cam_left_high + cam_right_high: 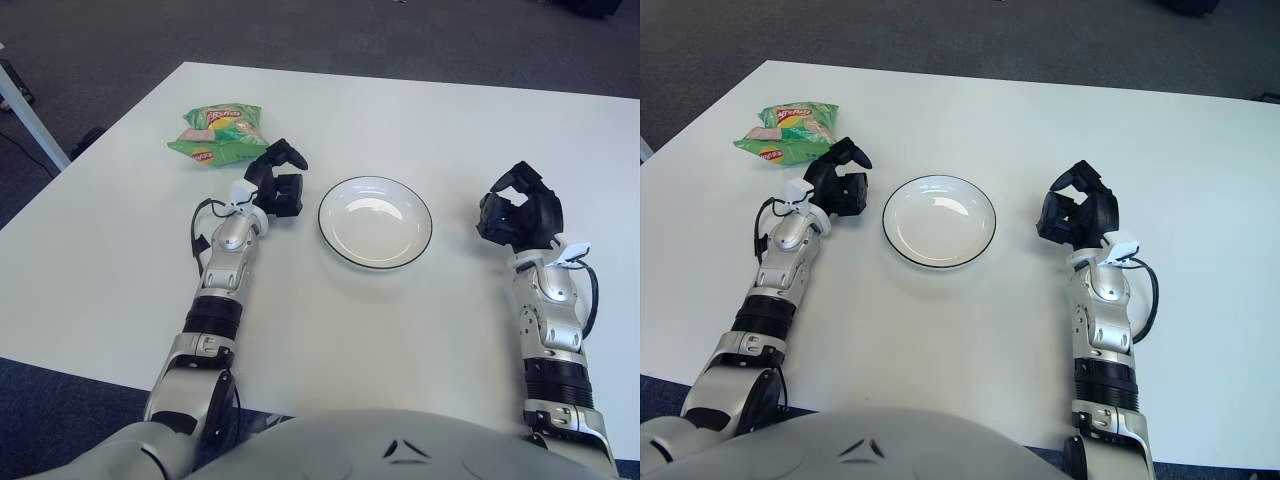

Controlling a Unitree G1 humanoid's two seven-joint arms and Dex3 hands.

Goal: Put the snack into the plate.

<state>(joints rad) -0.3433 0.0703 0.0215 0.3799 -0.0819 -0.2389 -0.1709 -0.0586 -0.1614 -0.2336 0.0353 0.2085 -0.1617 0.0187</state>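
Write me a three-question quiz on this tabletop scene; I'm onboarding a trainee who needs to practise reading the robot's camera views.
1. True or false: the snack bag already lies in the plate.
2. Which hand shows nearer the snack bag? A) left hand B) right hand
3. Fill in: the plate sits on the white table between the two ____.

Key:
1. False; the bag lies on the table, to the left of the plate and farther from the robot, and the plate holds nothing.
2. A; the left hand shows just beside the bag, while the right hand shows to the right of the plate.
3. hands
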